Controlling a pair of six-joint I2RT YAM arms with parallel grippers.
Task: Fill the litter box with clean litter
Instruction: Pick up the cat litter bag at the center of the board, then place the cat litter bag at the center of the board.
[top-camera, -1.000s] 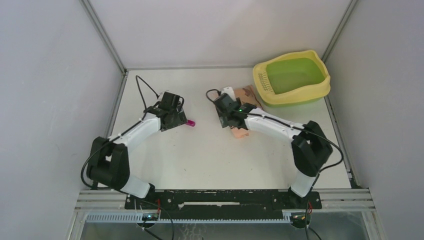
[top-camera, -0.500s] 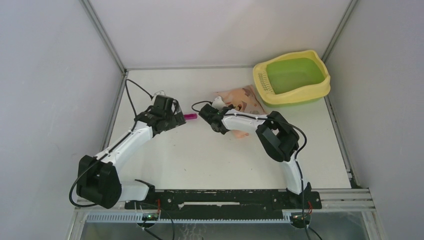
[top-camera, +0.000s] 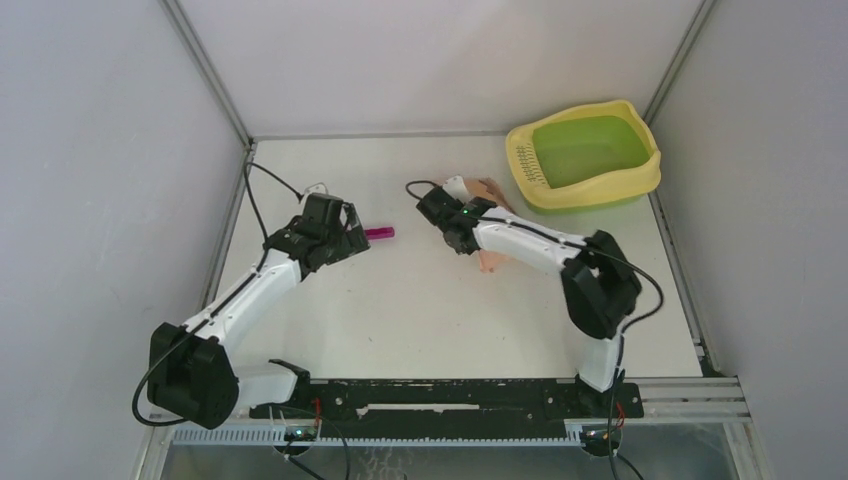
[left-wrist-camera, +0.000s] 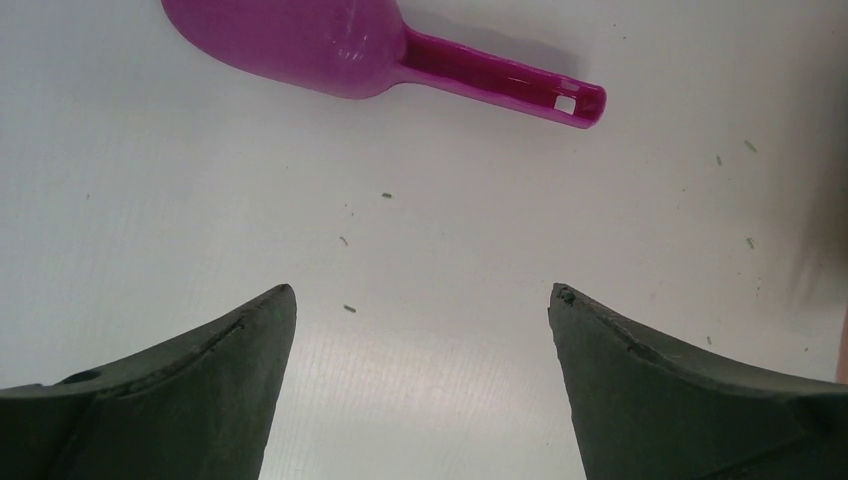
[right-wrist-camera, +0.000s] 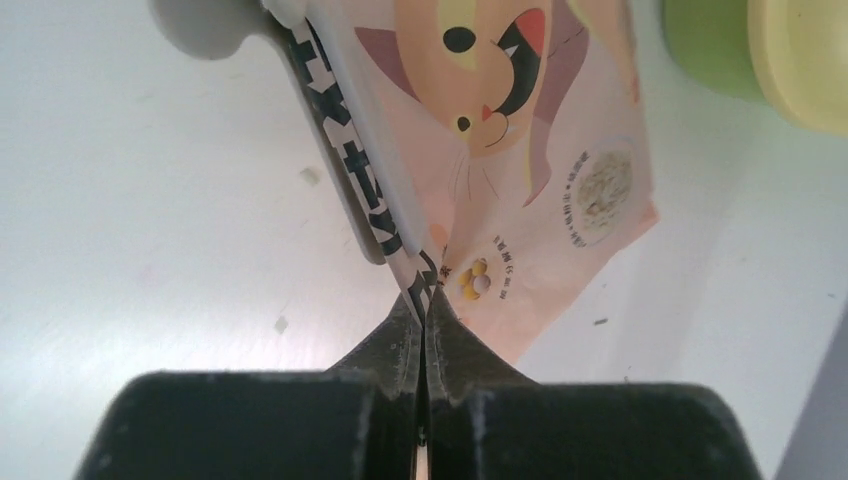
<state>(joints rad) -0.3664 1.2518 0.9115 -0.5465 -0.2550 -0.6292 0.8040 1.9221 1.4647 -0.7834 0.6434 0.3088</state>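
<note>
The litter box (top-camera: 600, 193), pale yellow outside and lime green inside, stands at the back right; a corner of it (right-wrist-camera: 800, 60) shows in the right wrist view. My right gripper (right-wrist-camera: 426, 305) is shut on the edge of the peach-pink printed litter bag (right-wrist-camera: 520, 150) (top-camera: 492, 190), which lies on the table left of the box. My left gripper (left-wrist-camera: 420, 295) stands open over bare table, just short of the magenta scoop (left-wrist-camera: 330, 40), with nothing between its fingers. A few specks of litter (left-wrist-camera: 386, 195) dot the table there.
A pale clip bar (right-wrist-camera: 340, 150) runs along the bag's top edge. Grey walls enclose the table on the left, back and right. The scoop (top-camera: 380, 233) lies between the two grippers, its handle pointing right.
My right gripper has closed on the bag's edge and that arm has swung. The left jaws have widened and that gripper has drawn back a little from the scoop.
</note>
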